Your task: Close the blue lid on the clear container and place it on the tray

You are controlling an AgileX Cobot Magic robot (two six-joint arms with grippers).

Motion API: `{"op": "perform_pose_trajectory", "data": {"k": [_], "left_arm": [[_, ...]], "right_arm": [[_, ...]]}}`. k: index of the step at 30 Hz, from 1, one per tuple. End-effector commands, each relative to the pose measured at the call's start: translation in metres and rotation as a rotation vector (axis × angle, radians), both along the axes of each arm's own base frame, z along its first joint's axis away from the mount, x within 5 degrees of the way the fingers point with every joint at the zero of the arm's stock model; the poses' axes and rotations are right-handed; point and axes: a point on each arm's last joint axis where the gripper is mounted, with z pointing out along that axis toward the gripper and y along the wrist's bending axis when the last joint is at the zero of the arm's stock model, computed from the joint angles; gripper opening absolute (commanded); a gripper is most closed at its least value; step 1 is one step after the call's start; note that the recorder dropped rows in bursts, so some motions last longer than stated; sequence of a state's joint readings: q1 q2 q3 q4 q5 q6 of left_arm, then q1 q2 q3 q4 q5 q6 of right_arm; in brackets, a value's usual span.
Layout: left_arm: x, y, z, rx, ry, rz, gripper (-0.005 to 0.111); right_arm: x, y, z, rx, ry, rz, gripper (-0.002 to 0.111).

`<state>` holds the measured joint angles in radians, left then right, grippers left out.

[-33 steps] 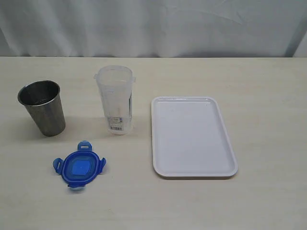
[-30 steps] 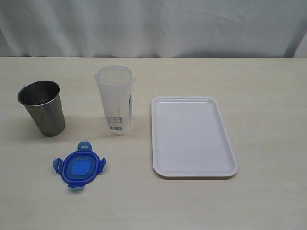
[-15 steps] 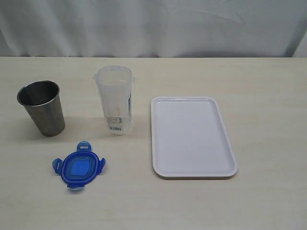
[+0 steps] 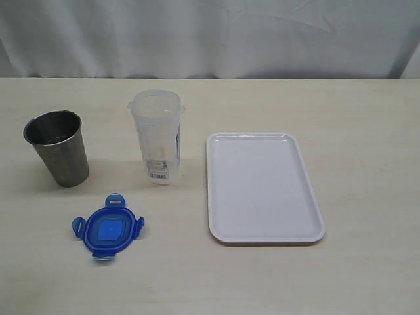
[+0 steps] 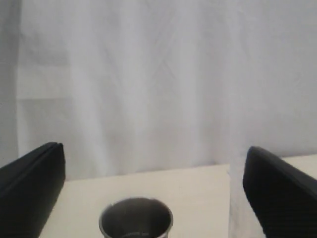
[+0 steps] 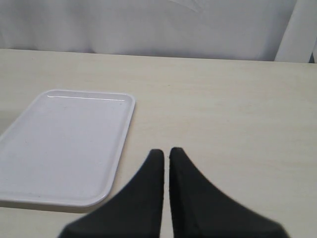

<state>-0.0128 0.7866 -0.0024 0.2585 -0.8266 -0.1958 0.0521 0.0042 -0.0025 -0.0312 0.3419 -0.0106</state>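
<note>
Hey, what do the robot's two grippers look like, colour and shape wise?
Both are plain matte black. The left gripper shows two broad, flat-sided fingers with blunt angled tips. The right gripper has fingers tapering from wide bases to narrow rounded tips. No cables, markings or arm links are visible.

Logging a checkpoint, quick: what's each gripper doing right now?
Left gripper: open, holding nothing.
Right gripper: shut, holding nothing.

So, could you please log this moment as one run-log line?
stage: pre-grasp | blue lid: off, lying flat | clear container: upright, uncapped | tray: bare | left pincer: open | right pincer: shut
</note>
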Motion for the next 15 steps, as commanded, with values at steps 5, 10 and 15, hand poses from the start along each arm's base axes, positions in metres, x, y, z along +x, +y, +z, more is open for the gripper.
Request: {"op": "perform_pose_trajectory", "data": {"k": [5, 10, 15], "left_arm": [[0.039, -0.007, -0.051, 0.074, 0.180, -0.068, 0.097], [0.056, -0.008, -0.084, 0.117, 0.358, -0.097, 0.097], [0.078, -0.014, -0.098, 0.131, 0.392, -0.161, 0.097]], "right_arm": [[0.000, 0.000, -0.001, 0.004, -0.002, -0.006, 0.005], [0.000, 0.000, -0.001, 0.004, -0.002, -0.006, 0.005], [0.000, 0.000, -0.001, 0.004, -0.002, -0.006, 0.005]]}}
